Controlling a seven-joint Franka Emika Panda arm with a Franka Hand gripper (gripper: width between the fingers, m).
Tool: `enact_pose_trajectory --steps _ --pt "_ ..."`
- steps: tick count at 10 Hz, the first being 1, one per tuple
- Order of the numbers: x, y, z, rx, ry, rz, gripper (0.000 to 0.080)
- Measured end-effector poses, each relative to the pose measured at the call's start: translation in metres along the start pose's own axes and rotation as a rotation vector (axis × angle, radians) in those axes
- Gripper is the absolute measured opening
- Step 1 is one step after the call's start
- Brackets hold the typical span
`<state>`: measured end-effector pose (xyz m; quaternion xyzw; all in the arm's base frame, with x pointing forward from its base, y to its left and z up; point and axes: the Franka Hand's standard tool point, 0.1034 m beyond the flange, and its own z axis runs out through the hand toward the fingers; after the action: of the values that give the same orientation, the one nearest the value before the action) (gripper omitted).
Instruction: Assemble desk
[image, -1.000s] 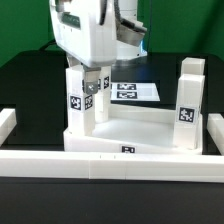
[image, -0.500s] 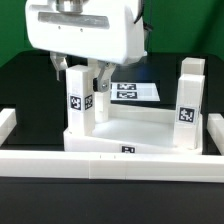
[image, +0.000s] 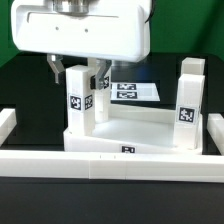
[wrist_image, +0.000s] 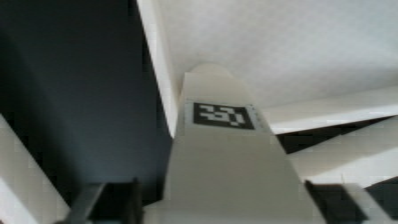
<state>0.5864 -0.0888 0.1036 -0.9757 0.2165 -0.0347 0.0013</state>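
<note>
The white desk tabletop (image: 140, 128) lies flat with its raised rim up. A tagged leg (image: 78, 112) stands upright at its corner on the exterior view's left. My gripper (image: 76, 78) hangs over that leg's top, with one finger (image: 56, 68) on either side of it. In the wrist view the leg (wrist_image: 222, 150) runs up between the fingers (wrist_image: 111, 205) of my gripper (wrist_image: 228, 205). A thin dark gap shows at each side, so the jaws stand open around it. Another leg (image: 188, 100) stands upright at the corner on the exterior view's right.
Long white border rails run along the front (image: 110, 160) and both sides (image: 214, 130) of the work area. The marker board (image: 135, 92) lies flat behind the tabletop. A further white tagged block (image: 102, 98) stands just behind the straddled leg.
The gripper has turned in place and squared up over the leg. Its fingers still sit on either side of the leg's top.
</note>
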Motion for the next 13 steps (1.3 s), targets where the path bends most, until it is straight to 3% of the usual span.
enact_pose_trajectory --steps 1,5,11,13 --pt "0.0001 0.0 -0.0001 0.0 0.0 0.0 0.0285" --pt "0.0001 0.0 -0.0001 0.001 0.0 0.053 0.0288" --pt "0.0006 0.0003 -0.0002 0.011 -0.001 0.617 0.0288" --pt "0.0003 0.0019 0.0003 0.029 -0.009 0.836 0.029"
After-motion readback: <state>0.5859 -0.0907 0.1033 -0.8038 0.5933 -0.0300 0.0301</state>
